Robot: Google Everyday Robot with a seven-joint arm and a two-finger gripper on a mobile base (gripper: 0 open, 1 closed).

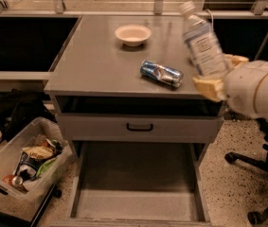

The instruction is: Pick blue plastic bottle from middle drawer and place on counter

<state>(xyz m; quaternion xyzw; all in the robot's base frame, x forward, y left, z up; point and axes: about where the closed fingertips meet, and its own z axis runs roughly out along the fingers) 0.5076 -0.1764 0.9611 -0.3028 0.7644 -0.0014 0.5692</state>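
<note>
My gripper [218, 74] is shut on the blue plastic bottle [201, 42], a clear bluish bottle with a white cap and white label. It holds the bottle tilted, cap up and to the left, above the right edge of the counter [100, 60]. The tan fingers [208, 86] grip the bottle's lower part. The middle drawer [138, 183] stands pulled open below, its grey floor bare.
A crushed blue soda can [162, 73] lies on the counter just left of the bottle. A white bowl [132, 34] sits at the counter's back. A closed drawer front with a black handle [139, 126] is under the top. A bin of trash [27, 162] stands at the left, a chair base [252, 183] at the right.
</note>
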